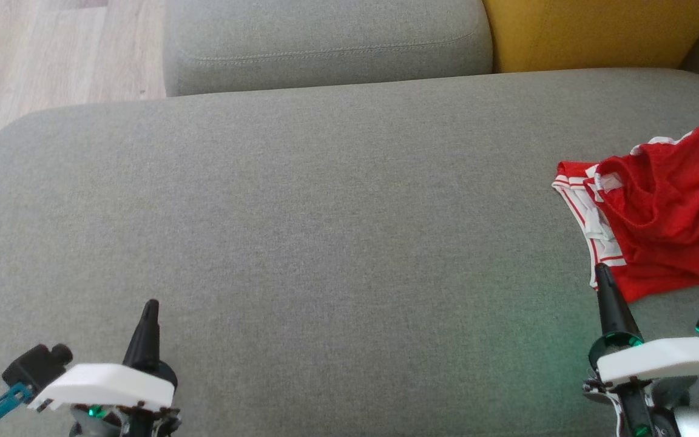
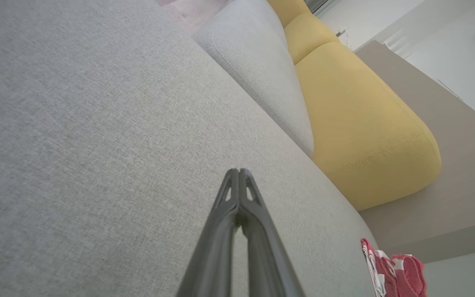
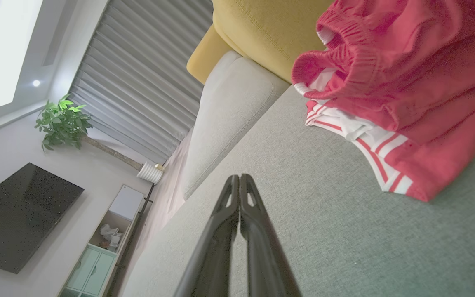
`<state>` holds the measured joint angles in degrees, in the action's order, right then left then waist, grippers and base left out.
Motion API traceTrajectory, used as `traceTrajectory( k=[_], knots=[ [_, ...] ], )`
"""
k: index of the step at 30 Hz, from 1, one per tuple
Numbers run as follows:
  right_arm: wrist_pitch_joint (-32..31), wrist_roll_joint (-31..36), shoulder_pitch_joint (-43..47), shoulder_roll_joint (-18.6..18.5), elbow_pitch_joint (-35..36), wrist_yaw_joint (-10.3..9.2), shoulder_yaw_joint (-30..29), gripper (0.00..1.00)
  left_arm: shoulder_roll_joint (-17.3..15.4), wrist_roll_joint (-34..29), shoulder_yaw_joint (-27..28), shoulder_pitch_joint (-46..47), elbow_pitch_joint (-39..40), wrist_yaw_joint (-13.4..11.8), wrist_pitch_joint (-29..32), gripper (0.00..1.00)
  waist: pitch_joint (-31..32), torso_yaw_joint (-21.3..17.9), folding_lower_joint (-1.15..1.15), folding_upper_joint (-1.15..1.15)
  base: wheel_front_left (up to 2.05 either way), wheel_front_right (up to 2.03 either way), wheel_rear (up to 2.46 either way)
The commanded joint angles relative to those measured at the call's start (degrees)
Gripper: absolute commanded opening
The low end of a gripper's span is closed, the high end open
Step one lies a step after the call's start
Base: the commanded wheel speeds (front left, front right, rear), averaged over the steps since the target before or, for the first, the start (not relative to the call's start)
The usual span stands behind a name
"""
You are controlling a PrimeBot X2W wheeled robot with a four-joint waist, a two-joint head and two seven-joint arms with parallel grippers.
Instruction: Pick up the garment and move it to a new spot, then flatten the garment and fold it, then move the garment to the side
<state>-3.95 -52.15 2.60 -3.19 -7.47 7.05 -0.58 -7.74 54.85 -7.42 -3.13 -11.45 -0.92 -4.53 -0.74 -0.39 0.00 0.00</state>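
Sofa seat [image 1: 325,212] with one garment [image 1: 665,218].
The garment, red with white stripes, is seen bunched at the grey seat's right end.

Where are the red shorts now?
Head view: the red shorts lie crumpled at the right edge of the grey sofa seat, just beyond the right claw.

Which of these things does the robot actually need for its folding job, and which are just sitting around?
For the job: red garment, grey sofa seat, left gripper, right gripper, both shut.
Just around: yellow cushion, grey back cushion, television, potted plant.
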Motion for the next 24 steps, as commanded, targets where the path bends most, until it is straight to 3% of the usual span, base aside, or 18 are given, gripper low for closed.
traceTrajectory(
  k=[1, 24],
  knots=[
    [0.4, -2.0, -3.3, -1.2, 1.5, 0.25, 0.2, 0.00, -0.3, 1.7, 2.0, 3.3, 1.3, 0.8, 0.4, 0.00, 0.0, 0.0, 0.00, 0.00, 0.00, 0.00, 0.00],
    [0.1, -17.5, -5.3, -1.3, -1.6, 0.32, -1.2, 0.00, 1.1, 16.1, 5.8, 5.6, -0.1, 3.7, 3.9, 0.00, 0.2, 0.2, 0.00, 0.00, 0.00, 0.00, 0.00]
  ],
)
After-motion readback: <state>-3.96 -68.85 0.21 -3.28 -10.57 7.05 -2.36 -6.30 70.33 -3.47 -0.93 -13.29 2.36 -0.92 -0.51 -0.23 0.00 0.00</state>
